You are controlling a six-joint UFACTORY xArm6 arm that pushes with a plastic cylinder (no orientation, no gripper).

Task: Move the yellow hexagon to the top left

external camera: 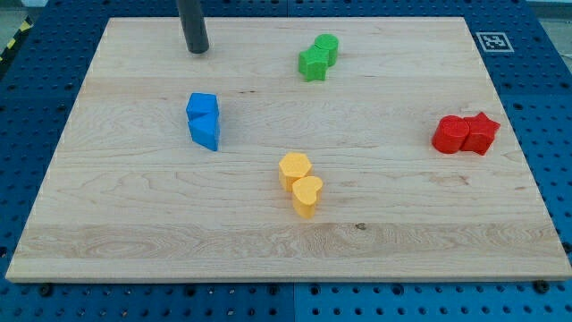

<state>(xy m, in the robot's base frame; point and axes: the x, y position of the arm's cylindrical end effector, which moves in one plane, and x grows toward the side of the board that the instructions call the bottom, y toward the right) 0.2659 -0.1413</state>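
My tip [197, 49] rests near the worktop's [134, 224] top edge, left of centre, touching no block; the arm ends in a bare rod, so there is no hand to be open or closed, and nothing is held. The yellow hexagon [294, 168] lies well apart from the tip, down and to the view's right, a little below the middle of the board. That is the relation that matters: the tip stands on the goal side of the block, so I judge it must travel round to the hexagon's lower-right flank before any push can drive it up and left. The hexagon is a short, orange-yellow prism with a flat top, and a yellow heart-shaped block [307, 195] touches it on exactly that lower-right side, crowding the approach. The blue pair [204, 120] sits close to the straight path toward the top-left corner and could be nudged along the way.
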